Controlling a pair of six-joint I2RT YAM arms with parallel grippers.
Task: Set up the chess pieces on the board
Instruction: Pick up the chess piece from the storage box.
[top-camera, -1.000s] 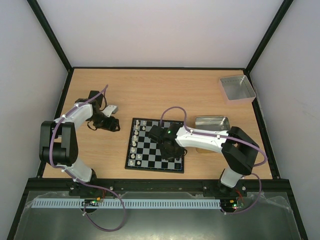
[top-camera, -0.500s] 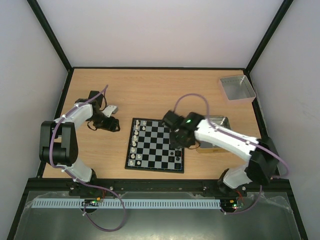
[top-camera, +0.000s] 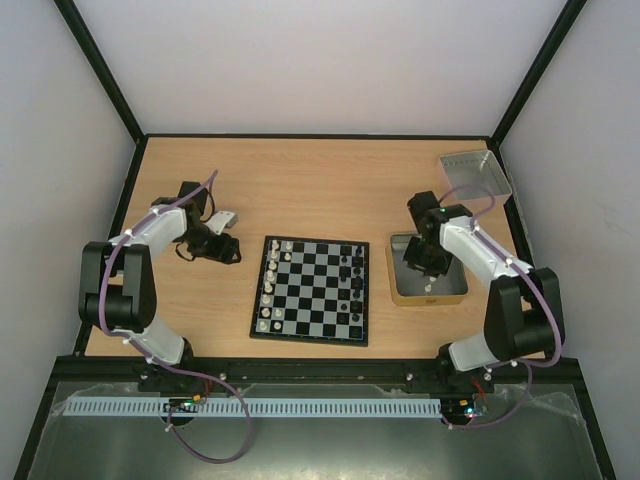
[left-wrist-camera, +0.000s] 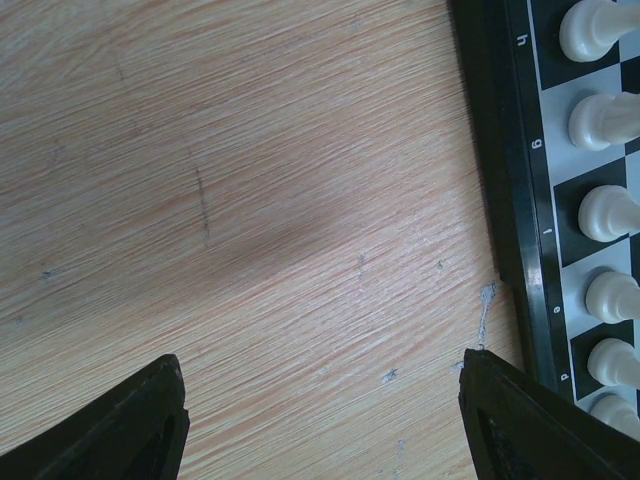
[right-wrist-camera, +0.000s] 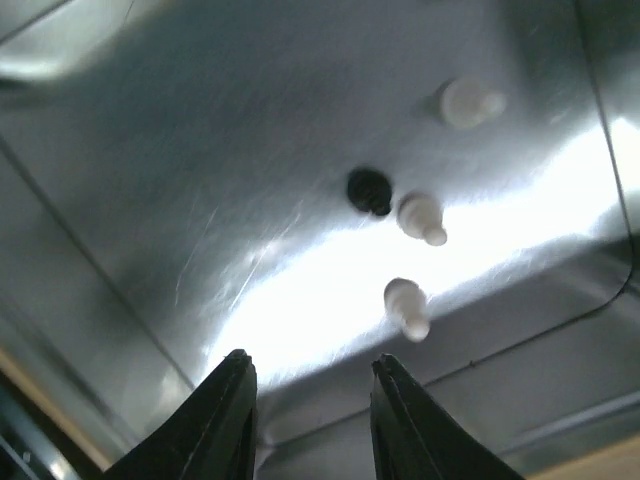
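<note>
Your right arm (top-camera: 480, 252) has swung off the board (top-camera: 310, 290) to the tin (top-camera: 440, 299). On the board, white pieces (top-camera: 267, 292) line the left edge, black pieces (top-camera: 355, 285) the right. Your left gripper (left-wrist-camera: 320, 400) gapes wide, empty, over bare table (left-wrist-camera: 250, 200) beside it. Your right gripper (right-wrist-camera: 312, 372), narrowly parted, holds nothing; below lie apparently four loose pieces (right-wrist-camera: 420, 217), three white, one black.

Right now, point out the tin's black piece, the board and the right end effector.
black chess piece (right-wrist-camera: 369, 190), right wrist view, on its body.
board (top-camera: 315, 295), top external view, on a bare central square.
right end effector (right-wrist-camera: 312, 365), right wrist view, midway between its fingertips.
</note>
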